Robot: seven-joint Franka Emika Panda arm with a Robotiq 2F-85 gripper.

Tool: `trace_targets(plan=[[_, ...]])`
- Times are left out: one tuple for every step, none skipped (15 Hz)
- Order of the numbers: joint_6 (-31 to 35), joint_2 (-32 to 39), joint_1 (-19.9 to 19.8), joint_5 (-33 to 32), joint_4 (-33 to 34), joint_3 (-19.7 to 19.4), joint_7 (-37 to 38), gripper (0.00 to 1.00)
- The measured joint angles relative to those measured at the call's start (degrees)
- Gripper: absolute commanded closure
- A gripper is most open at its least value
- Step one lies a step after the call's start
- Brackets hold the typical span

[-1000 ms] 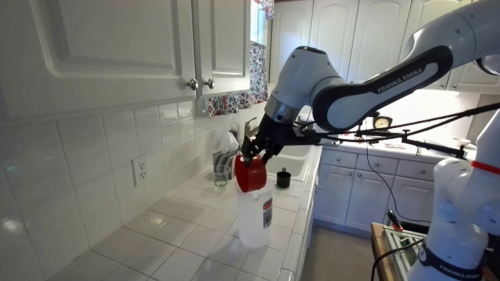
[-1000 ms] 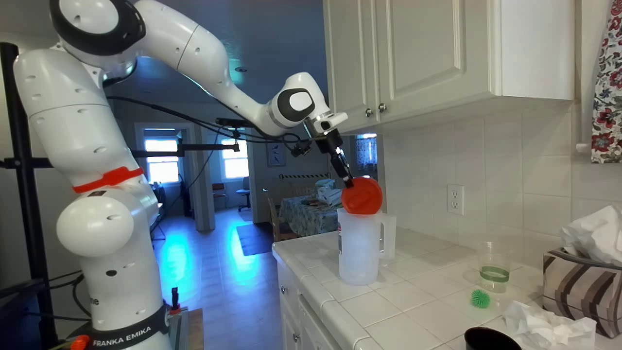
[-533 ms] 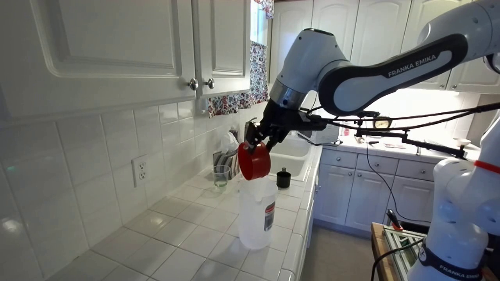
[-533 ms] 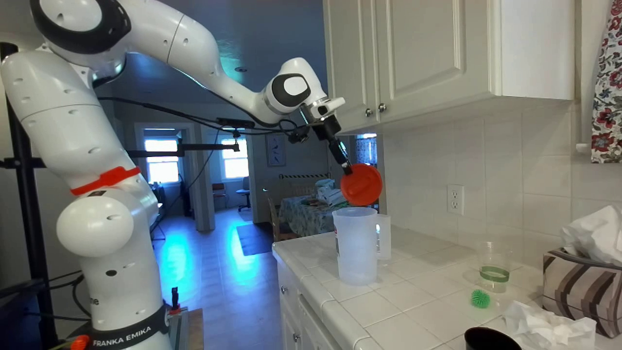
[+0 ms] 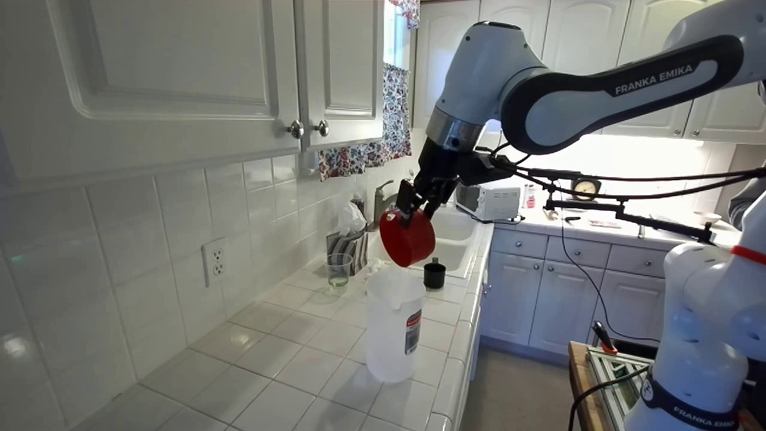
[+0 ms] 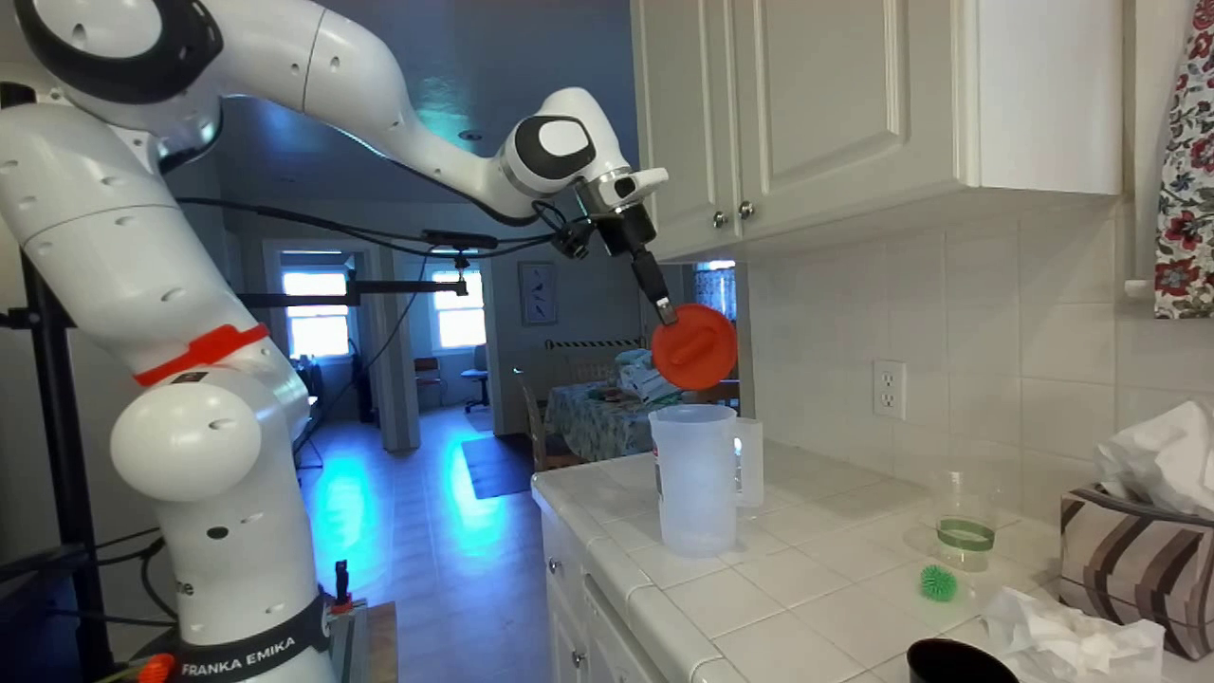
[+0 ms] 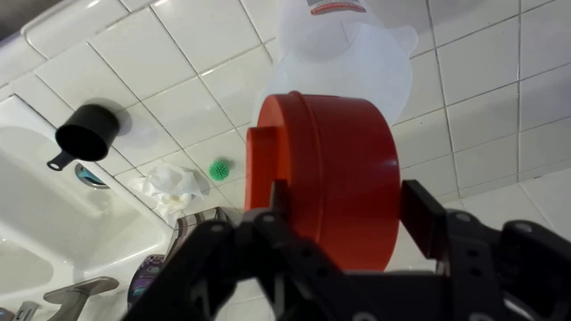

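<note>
A red round lid (image 5: 409,238) hangs tilted on edge above a translucent white pitcher (image 5: 389,335). My gripper (image 7: 341,196) is shut on the lid, one finger on its ridged face and one on the open rim's side. The lid's hollow underside shows in an exterior view; its outer face (image 6: 694,349) with a raised bar shows in an exterior view too. A gap separates the lid from the pitcher's open top. Upright on the tiled counter, the pitcher (image 6: 697,484) has its handle to one side. In the wrist view the lid covers part of the pitcher (image 7: 339,71).
By the sink (image 5: 446,254) stand a black cup (image 7: 87,133) and a striped tissue box (image 6: 1129,574). A clear cup (image 6: 965,531), a green spiky ball (image 6: 938,582) and crumpled tissue (image 6: 1072,631) lie nearby. Wall cabinets (image 6: 835,104) overhang the counter.
The gripper has carried the red lid up from the pitcher's mouth and a little toward the sink and the arm's base. The pitcher, slightly tilted at first, has settled upright.
</note>
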Motion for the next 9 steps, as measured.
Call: trace_targets(plan=[[0.0,-0.22,0.03,0.27,-0.16,-0.45,-1.75,0.61],[0.0,-0.47,0.05,0.76,-0.38,-1.08,-3.52,0.61],[-0.04,-0.74,0.05,0.88,-0.66,-1.66,-5.03,0.61],[-0.55,-1.02,0.04,1.06,-0.93,-2.16,-6.3,0.61],[-1.41,-1.3,0.03,1.41,-1.15,-2.68,-7.7,0.61],[-1.99,-1.6,0.02,1.68,-1.49,-3.24,-9.03,0.61],[-2.44,-1.92,0.01,2.04,-1.91,-3.83,-10.34,0.61],[-2.62,-2.26,-0.01,2.48,-2.46,-4.43,-11.61,0.61],[-2.72,-2.6,-0.06,2.69,-3.04,-5.05,-12.62,0.61]])
